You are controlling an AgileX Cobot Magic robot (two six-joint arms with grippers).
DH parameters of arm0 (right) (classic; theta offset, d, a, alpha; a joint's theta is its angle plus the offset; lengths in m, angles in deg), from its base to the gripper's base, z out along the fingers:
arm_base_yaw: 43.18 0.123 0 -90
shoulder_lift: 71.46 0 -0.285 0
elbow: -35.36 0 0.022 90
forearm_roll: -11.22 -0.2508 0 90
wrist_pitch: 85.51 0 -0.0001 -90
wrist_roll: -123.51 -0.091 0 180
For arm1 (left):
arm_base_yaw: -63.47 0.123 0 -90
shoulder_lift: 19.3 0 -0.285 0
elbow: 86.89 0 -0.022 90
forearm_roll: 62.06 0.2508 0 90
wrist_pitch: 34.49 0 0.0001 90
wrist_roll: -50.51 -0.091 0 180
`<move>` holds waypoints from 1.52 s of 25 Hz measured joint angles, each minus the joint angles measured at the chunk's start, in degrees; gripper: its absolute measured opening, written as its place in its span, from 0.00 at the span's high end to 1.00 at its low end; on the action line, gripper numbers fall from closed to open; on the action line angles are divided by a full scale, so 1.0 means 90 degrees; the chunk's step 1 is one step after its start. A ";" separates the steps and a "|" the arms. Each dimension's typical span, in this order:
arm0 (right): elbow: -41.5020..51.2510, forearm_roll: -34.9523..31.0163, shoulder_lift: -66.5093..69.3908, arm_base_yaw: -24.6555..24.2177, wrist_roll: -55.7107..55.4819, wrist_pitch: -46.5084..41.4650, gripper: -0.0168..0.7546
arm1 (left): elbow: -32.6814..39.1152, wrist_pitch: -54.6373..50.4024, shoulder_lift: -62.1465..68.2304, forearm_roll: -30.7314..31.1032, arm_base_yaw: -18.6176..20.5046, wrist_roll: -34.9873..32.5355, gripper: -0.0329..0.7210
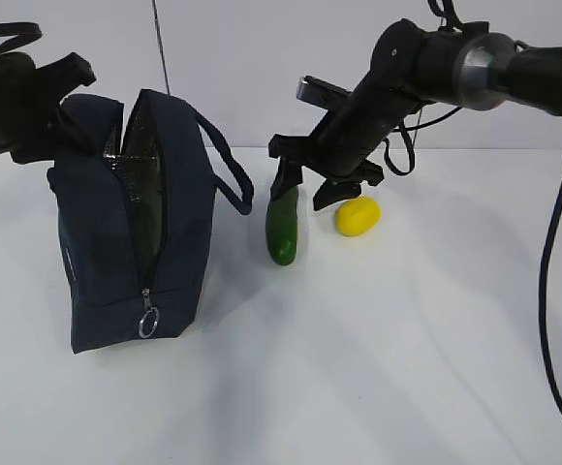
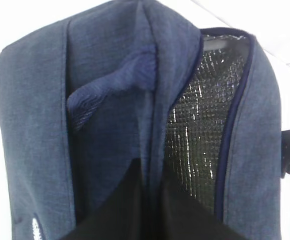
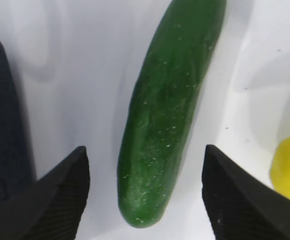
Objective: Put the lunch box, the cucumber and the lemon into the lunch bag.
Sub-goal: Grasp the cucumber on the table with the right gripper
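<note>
From outside, we see one lunch bag [image 1: 131, 223] standing unzipped on the left of the white worktop [image 1: 378, 368]; one cucumber [image 1: 283, 225] and one lemon [image 1: 357, 215] lie beside it, not yet packed; no lunch box shows, perhaps already inside.

In the left wrist view, we face the bag's silver lining [image 2: 200, 125]; the left gripper's fingers are shut.

In the right wrist view, the right gripper [image 3: 147, 192] has its fingers [image 3: 60, 192] spread wide around the cucumber's near end, not touching.
</note>
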 joint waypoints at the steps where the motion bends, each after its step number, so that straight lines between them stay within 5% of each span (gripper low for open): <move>1: 0.0000 0.0031 0.0003 0.0000 -0.0014 0.0015 0.27 | 0.0000 0.0010 0.0000 0.0000 0.0000 0.0000 0.95; 38: -0.0891 0.0530 0.0830 0.0197 -0.0834 -0.0023 0.27 | 0.0000 0.0155 0.0000 -0.0050 0.0000 0.0000 0.95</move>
